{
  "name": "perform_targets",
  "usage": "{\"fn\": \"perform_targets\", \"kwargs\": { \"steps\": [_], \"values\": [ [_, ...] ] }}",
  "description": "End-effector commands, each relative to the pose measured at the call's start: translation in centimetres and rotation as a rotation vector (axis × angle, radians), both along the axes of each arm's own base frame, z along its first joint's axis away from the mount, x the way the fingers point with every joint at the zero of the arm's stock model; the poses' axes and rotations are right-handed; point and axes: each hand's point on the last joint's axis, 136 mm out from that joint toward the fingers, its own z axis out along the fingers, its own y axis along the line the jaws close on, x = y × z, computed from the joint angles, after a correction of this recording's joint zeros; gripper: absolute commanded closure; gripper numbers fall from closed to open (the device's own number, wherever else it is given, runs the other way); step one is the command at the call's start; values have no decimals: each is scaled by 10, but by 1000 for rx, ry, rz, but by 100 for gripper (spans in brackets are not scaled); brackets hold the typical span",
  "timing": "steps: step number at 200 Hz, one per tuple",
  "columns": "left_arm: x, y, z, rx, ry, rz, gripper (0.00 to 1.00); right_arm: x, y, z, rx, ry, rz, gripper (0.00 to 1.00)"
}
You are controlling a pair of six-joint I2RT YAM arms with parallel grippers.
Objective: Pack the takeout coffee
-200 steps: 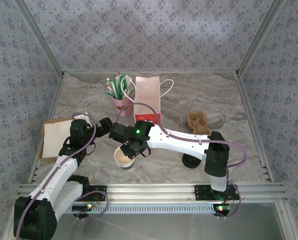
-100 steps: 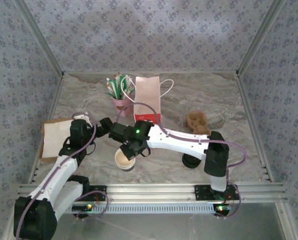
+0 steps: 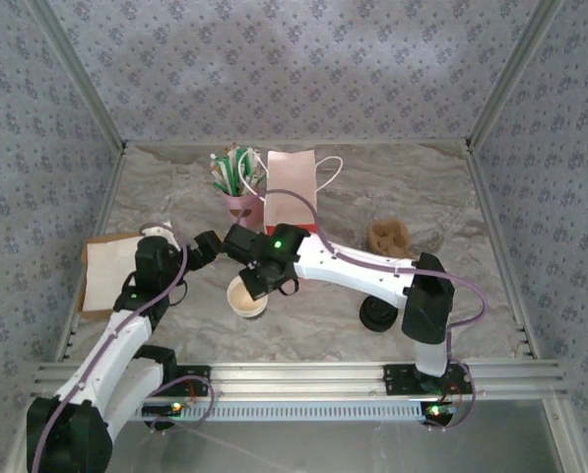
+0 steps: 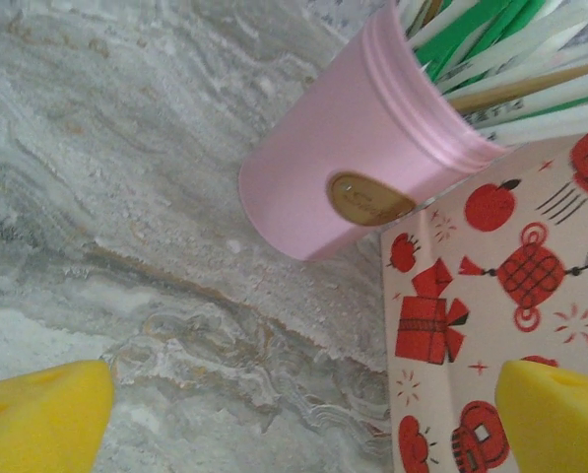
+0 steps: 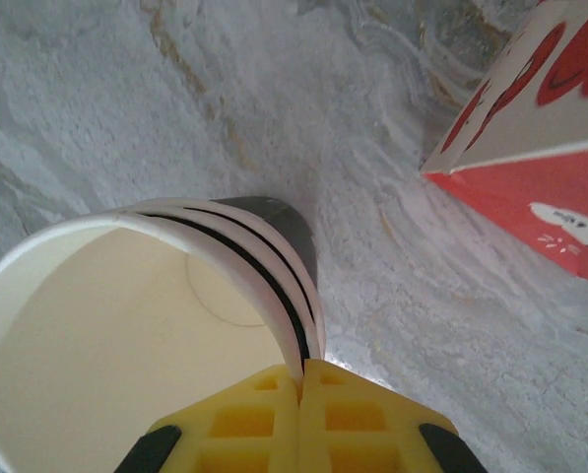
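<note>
The takeout coffee cup (image 3: 246, 297), cream inside with a dark wall, is at the table's near middle. My right gripper (image 3: 260, 286) is shut on its rim. In the right wrist view the yellow fingers (image 5: 244, 424) pinch the cup's (image 5: 106, 335) wall, one inside and one outside. The red-and-white bag (image 3: 292, 195) stands upright behind it, and its lower corner (image 5: 530, 148) shows at the right. My left gripper (image 3: 201, 248) hangs open just left of the cup. Its yellow fingertips (image 4: 37, 414) frame bare marble, facing the bag (image 4: 490, 315).
A pink cup of sticks (image 3: 238, 187) stands left of the bag, seen close by the left wrist camera (image 4: 353, 168). A black round lid (image 3: 377, 315) lies near the right arm, a brown cup holder (image 3: 389, 236) behind it. A cardboard sheet (image 3: 108, 272) lies at far left.
My right gripper has shifted slightly back toward the bag, taking the cup with it. The left arm has hardly moved.
</note>
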Motion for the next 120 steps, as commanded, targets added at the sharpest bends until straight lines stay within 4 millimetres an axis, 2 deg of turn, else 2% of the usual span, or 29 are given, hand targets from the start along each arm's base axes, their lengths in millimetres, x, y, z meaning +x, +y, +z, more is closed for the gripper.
{"fn": "perform_targets", "kwargs": {
  "steps": [1,16,36,48,60,93,120],
  "values": [
    [-1,7,26,1,-68,34,4,13,15,6,48,-6,-14,100],
    [-7,12,33,6,-74,54,9,18,19,3,54,-1,-16,100],
    [-17,15,41,1,-38,63,24,25,22,2,58,-3,-20,100],
    [-27,12,40,-22,24,51,37,27,22,2,59,-1,-22,100],
    [-40,8,37,-52,84,34,46,28,21,1,61,3,-26,100],
    [-77,0,39,-136,142,-18,51,30,19,4,86,16,-26,100],
    [-96,-17,36,-229,190,-102,58,32,16,10,103,12,-30,100]
  ]
}}
